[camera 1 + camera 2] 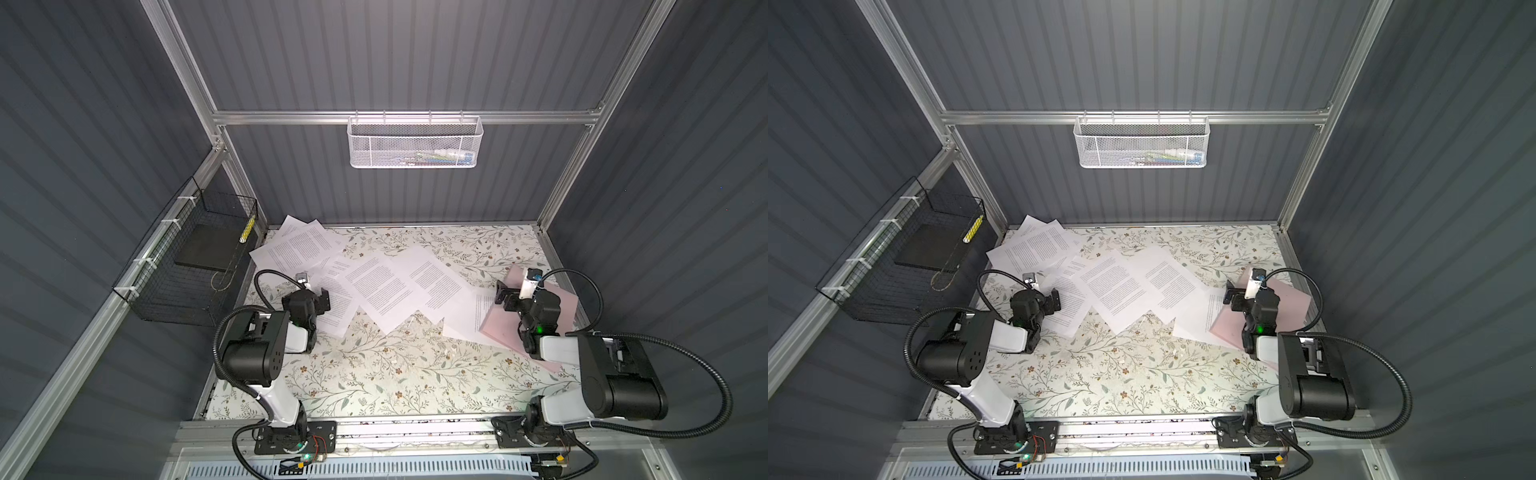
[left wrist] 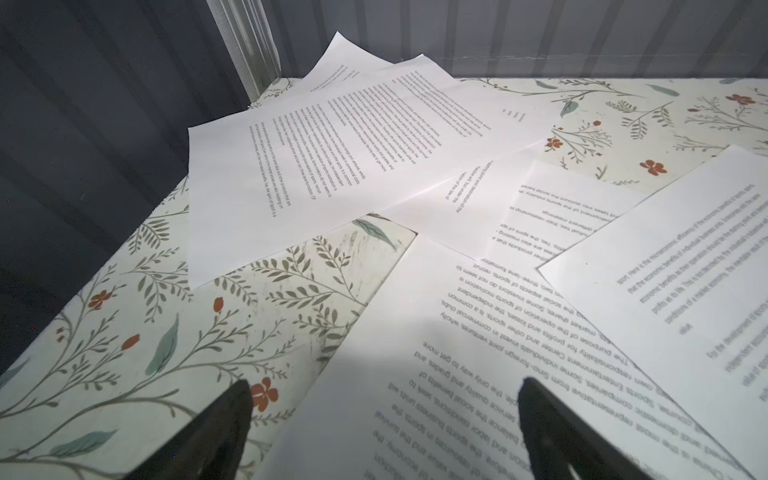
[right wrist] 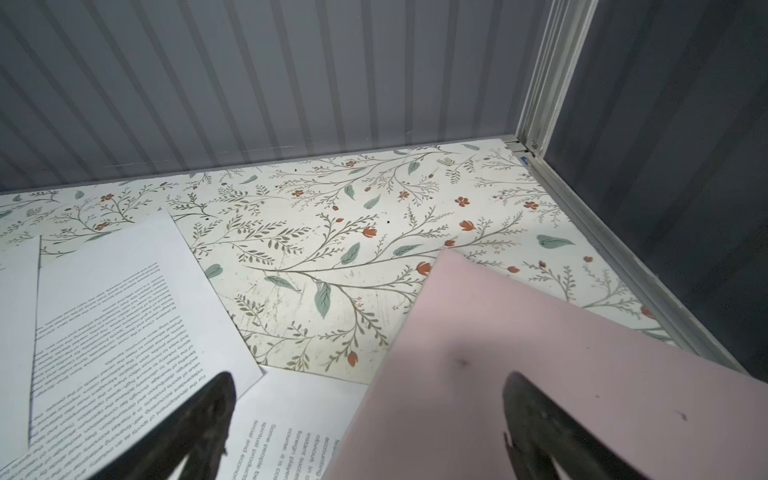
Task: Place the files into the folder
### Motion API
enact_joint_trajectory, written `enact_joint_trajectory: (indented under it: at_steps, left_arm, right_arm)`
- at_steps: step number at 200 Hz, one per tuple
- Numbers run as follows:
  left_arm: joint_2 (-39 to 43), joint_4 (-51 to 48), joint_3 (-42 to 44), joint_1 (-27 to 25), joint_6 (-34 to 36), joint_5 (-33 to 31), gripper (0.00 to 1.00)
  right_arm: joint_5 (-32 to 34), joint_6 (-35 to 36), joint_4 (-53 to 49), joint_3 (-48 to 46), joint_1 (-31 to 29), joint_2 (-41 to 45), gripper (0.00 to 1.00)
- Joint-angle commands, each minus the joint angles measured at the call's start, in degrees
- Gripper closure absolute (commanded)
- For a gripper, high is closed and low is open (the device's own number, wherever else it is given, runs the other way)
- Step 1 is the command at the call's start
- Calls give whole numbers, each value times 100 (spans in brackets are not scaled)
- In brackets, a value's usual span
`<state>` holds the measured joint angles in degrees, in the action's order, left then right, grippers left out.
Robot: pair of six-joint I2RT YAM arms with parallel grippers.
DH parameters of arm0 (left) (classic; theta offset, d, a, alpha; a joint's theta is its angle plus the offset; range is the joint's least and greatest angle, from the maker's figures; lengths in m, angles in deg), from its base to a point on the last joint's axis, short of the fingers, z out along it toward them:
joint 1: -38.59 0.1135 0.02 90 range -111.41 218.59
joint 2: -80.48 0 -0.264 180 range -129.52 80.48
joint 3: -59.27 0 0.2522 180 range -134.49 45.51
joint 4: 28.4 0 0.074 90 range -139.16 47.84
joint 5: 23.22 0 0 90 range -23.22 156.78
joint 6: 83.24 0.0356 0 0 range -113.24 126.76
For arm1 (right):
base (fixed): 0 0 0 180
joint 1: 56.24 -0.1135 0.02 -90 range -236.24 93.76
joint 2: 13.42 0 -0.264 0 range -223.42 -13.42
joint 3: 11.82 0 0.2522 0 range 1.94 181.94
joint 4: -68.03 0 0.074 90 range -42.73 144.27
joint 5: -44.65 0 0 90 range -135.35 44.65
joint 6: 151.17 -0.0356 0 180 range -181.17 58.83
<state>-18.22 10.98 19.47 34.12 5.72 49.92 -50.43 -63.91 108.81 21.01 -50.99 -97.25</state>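
The files (image 1: 382, 286) lie loose and face up across the middle and far-left part of the worktop (image 1: 395, 374), overlapping one another in a ragged band that runs from the far left corner toward the right side; in both top views (image 1: 1113, 286) their blocks of black text are plain to see. Two or three sheets are fanned at the far left corner, one with an edge lifted against the wall. The pale pink folder (image 1: 500, 322) lies flat on the right of the worktop, near the right wall, turned at an angle, and its near-left edge covers part of the rightmost sheet, as the right wrist view shows (image 3: 540, 353). The right fingers (image 3: 203, 424) are spread wide and hold nothing, one over the printed sheets (image 3: 116, 316) and one over the folder. The left fingers (image 2: 216, 432) are likewise spread wide and empty, one over bare floral worktop and one over the leftmost sheet of the band (image 2: 498, 332); whether they touch the paper I cannot tell. On the left wall hangs a black wire basket (image 1: 187, 299) holding a dark flat slab (image 1: 208, 245). A white mesh basket (image 1: 415, 141) hangs from the rail on the back wall.
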Motion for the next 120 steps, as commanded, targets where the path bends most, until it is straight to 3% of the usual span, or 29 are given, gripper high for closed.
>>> enact_joint_trajectory:
  at_steps: [1, 120]
  left_arm:
    - [26, 12, -59, -36, 69, 14, 0]
    - [26, 11, -59, -54, 85, -5, 0]
  right_arm:
    - [-329, 52, 179, -70, -7, 25, 1]
    - [-215, 107, 222, -105, -70, 40, 1]
